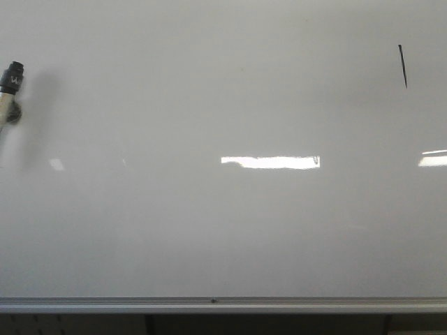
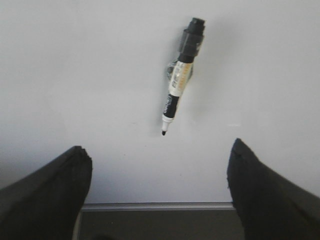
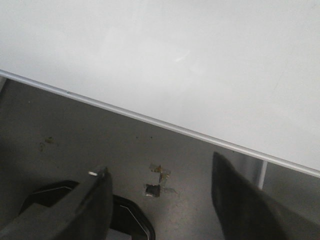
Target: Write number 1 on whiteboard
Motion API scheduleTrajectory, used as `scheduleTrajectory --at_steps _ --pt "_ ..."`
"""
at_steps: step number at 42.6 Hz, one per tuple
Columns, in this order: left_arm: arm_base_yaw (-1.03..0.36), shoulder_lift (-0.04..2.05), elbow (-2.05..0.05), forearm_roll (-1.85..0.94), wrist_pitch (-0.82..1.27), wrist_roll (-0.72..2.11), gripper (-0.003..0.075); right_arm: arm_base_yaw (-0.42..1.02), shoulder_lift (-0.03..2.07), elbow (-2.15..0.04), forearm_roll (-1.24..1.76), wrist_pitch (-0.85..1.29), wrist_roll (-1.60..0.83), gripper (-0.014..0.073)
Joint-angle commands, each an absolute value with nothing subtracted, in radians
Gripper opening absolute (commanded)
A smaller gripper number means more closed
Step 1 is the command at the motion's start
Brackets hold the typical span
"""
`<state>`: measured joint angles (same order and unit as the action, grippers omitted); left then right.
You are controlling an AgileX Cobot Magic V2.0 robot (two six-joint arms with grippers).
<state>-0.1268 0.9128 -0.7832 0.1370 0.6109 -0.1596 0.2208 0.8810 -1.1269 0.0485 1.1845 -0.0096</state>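
Note:
The whiteboard [image 1: 209, 230] fills the front view, with its silver rail [image 1: 223, 304] along the bottom. A thin slanted black stroke, the number 1 [image 1: 403, 66], sits at the board's upper right. A black-and-white marker [image 1: 10, 87] clings to the board at the far left. In the left wrist view the marker [image 2: 181, 75] lies on the whiteboard [image 2: 75, 75], bare tip toward my left gripper [image 2: 159, 147], which is open, empty and apart from it. My right gripper [image 3: 160, 165] is open and empty, over the dark floor below the whiteboard [image 3: 175, 60]. Neither gripper shows in the front view.
Bright rectangular light reflections [image 1: 271, 162] lie across the board's middle and right edge. Under the rail [image 3: 150, 120] is dark grey floor with small scraps [image 3: 155, 187] and a black rounded base [image 3: 130, 215]. A pale upright support [image 3: 261, 172] stands beneath the board.

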Motion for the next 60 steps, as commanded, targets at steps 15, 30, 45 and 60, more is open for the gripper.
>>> scheduleTrajectory --at_steps 15,30,45,60 --pt "-0.252 0.622 -0.817 0.125 0.758 -0.157 0.0547 0.221 0.589 -0.979 -0.057 1.112 0.026 0.0464" --pt "-0.252 0.582 -0.806 0.132 0.820 -0.157 0.0544 0.221 0.473 -0.907 -0.059 1.111 0.026 0.0463" --pt "-0.252 0.582 -0.806 0.132 0.820 -0.157 0.0192 0.221 0.473 -0.905 -0.059 1.111 0.026 0.0082" --pt "-0.252 0.582 -0.806 0.132 0.820 -0.157 -0.0020 0.221 0.473 -0.905 -0.052 1.092 0.026 -0.0069"
